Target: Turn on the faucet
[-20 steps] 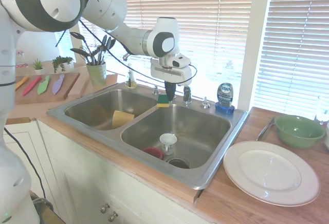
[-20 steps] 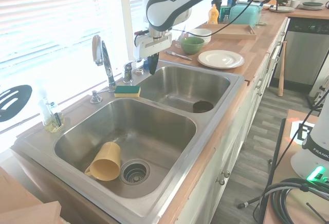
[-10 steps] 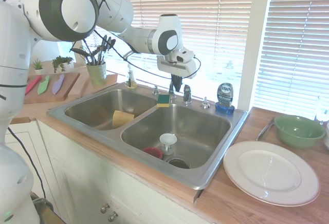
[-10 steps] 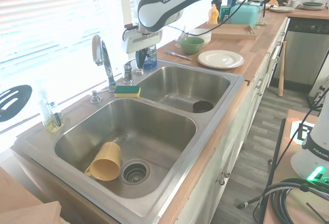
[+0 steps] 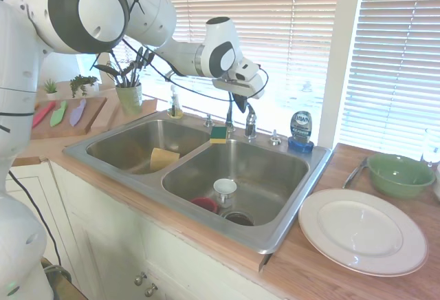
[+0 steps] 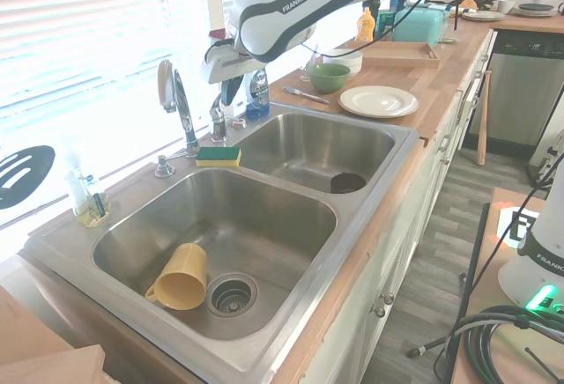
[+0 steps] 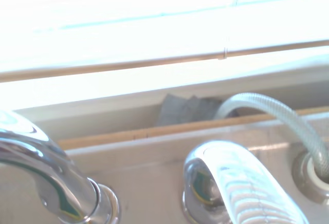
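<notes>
A yellow mug (image 6: 180,278) lies on its side in one basin of the steel sink (image 6: 264,349), near the drain. A green-and-yellow sponge (image 6: 218,155) rests on the sink's back rim. A white plate (image 5: 362,230) and green bowl (image 5: 399,174) sit on the countertop beside the sink; the blue bottle (image 5: 300,131) looks like dish soap.

Bright daylight is let in through white slatted blinds (image 5: 289,31). A wooden countertop (image 5: 323,272) is set over white cabinets (image 5: 130,245); grey plank floor (image 6: 441,252) is seen.
</notes>
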{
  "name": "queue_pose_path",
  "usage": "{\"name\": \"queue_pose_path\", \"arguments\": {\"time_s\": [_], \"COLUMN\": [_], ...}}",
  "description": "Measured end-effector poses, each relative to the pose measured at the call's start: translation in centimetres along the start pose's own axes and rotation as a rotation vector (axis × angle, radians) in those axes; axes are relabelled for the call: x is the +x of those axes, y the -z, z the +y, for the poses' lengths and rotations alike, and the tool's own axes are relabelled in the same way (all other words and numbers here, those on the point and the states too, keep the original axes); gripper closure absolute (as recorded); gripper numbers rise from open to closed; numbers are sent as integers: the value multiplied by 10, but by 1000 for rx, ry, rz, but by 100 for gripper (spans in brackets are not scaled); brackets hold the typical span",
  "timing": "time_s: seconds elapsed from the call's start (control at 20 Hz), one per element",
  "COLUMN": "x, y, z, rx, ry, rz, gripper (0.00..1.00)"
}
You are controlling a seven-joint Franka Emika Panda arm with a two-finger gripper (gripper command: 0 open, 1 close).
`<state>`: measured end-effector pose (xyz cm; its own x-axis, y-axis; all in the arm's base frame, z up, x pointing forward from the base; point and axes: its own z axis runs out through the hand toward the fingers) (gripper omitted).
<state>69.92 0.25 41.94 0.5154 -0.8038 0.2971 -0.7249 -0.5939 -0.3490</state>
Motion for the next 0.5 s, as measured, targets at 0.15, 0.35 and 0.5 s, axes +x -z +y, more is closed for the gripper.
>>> {"name": "queue_pose_path", "arguments": {"time_s": [0.15,0.35,0.5], "x": [1,4,6], "y": [3,6,12], "z": [-1,-1,-3], "rx": [7,18,27], "ry": [0,-11,-17], "rz": [8,18,24], "gripper": [100,100,100]}}
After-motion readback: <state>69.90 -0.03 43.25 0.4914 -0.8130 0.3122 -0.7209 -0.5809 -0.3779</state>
